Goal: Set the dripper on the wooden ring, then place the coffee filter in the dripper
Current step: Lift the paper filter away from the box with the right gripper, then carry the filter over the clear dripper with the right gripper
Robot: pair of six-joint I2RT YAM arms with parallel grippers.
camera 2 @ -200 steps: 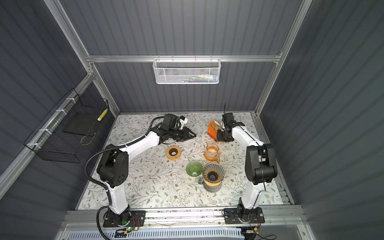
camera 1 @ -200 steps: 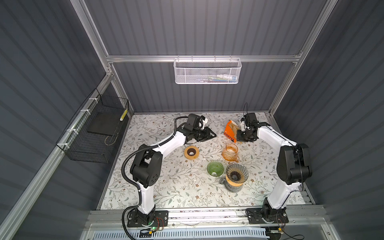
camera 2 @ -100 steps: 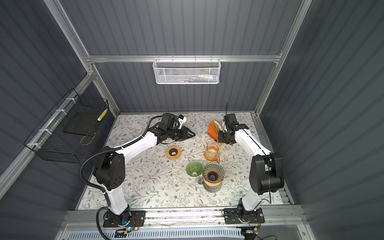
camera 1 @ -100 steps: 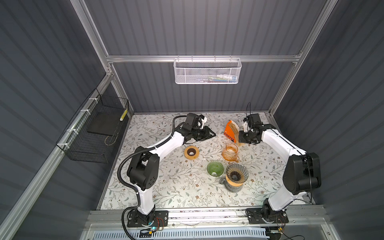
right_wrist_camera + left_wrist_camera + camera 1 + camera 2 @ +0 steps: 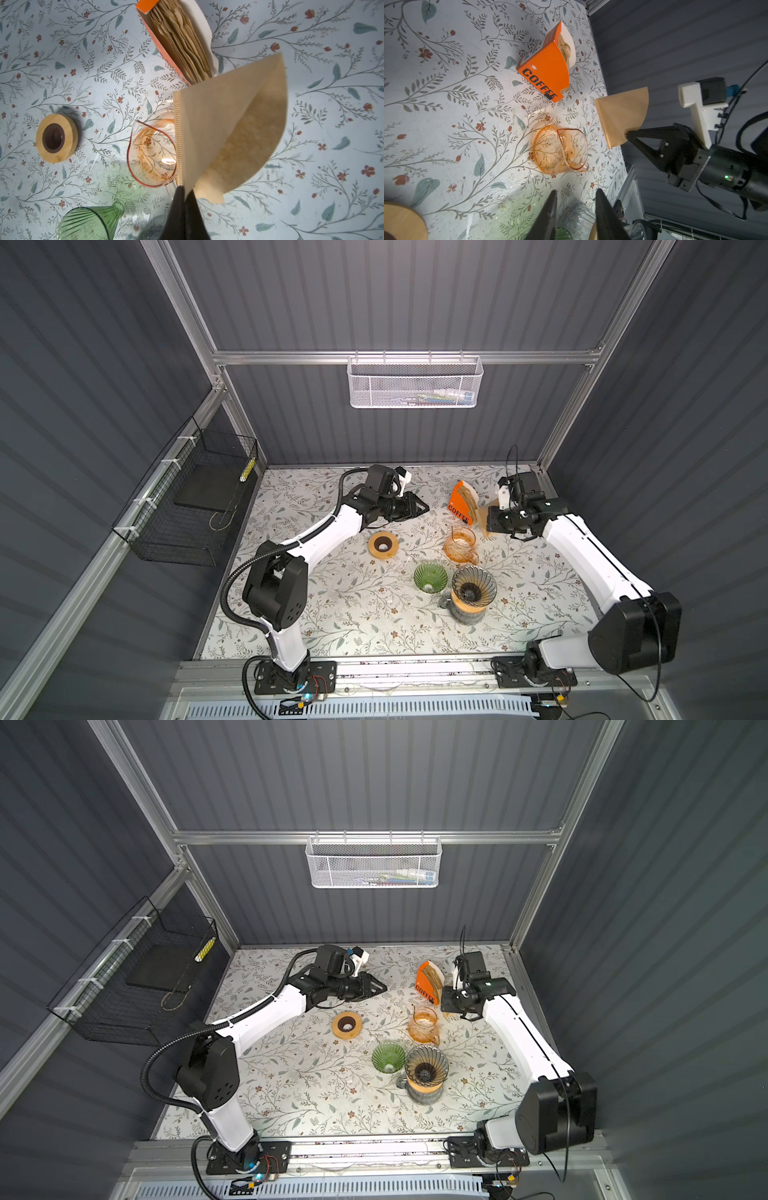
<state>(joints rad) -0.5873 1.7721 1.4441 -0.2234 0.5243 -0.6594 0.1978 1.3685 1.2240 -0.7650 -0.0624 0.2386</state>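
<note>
Right jaws pinch coffee filter (image 5: 228,124) by corner only; paper may slip or fold before dripper (image 5: 473,587); left jaws spread, empty.

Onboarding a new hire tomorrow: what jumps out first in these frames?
A tan coffee filter is pinched near its point by the right gripper over the back right of the table. Beside it stands the orange COFFEE box, open, with more filters; the ribbed dark dripper sits empty on its carafe near the front.
</note>
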